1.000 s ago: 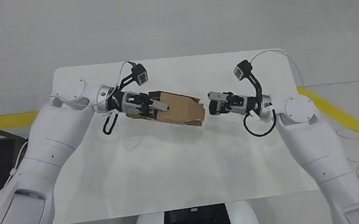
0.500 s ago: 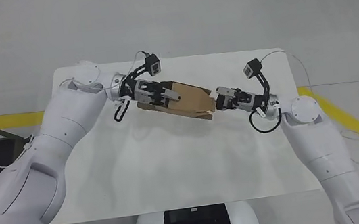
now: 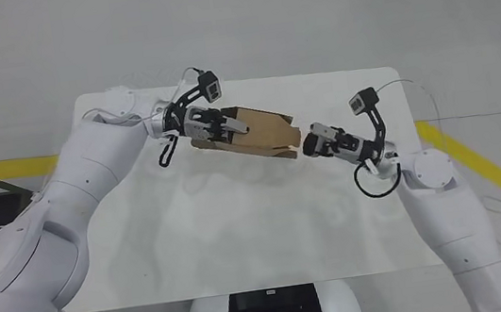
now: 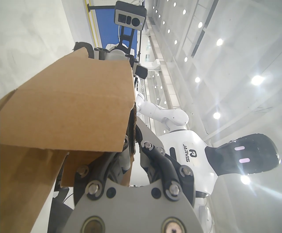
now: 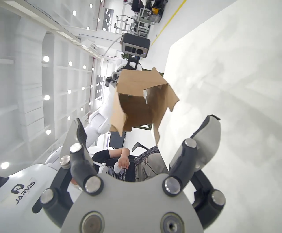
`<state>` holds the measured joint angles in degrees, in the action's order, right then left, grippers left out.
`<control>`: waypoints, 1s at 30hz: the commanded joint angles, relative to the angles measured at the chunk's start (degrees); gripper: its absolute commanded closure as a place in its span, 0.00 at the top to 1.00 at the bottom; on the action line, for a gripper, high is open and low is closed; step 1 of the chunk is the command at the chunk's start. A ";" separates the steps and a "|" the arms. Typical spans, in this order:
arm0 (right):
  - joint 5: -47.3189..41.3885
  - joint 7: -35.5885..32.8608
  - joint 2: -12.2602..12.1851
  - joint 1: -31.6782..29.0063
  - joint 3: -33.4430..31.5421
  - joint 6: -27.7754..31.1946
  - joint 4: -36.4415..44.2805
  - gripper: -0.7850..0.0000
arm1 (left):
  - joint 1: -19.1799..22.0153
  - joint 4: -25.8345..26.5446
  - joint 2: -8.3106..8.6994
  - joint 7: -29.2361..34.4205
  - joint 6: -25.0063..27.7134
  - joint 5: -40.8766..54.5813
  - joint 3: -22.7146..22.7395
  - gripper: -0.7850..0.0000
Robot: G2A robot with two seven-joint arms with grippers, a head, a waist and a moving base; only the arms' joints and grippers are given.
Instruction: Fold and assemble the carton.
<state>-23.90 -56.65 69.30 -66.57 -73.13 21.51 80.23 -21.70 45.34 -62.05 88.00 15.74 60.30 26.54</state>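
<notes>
Shaping step, I judge: left gripper (image 3: 231, 131) pinches the carton (image 3: 267, 133), over the table (image 3: 243, 242) toward 12 o'clock; right gripper (image 3: 310, 141) at its 4 o'clock end, fingers (image 5: 208, 134) spread; next, fold an end flap (image 5: 173, 97) inward.

The carton (image 3: 265, 132) hangs over the far half of the worktop (image 3: 243, 242), near the middle of the far edge, lying lengthwise left to right. The left tool (image 3: 225, 129) clamps its left end. The right tool (image 3: 309, 143) sits just beside its right end, facing the opening, fingers spread.
</notes>
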 commanded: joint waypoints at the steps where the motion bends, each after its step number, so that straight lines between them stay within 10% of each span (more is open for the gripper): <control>1: -1.58 -1.32 -0.03 -0.20 0.01 0.96 0.58 0.95 | 0.11 -0.63 0.25 0.00 0.01 -0.08 -0.53 0.00; 30: -18.31 -4.93 2.38 4.85 7.44 5.92 -5.67 1.00 | 0.30 -4.00 -1.82 0.00 0.55 3.95 -2.22 0.00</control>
<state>-41.67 -61.20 71.65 -61.74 -65.69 27.39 74.57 -21.35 41.50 -63.81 88.00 16.28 64.39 24.20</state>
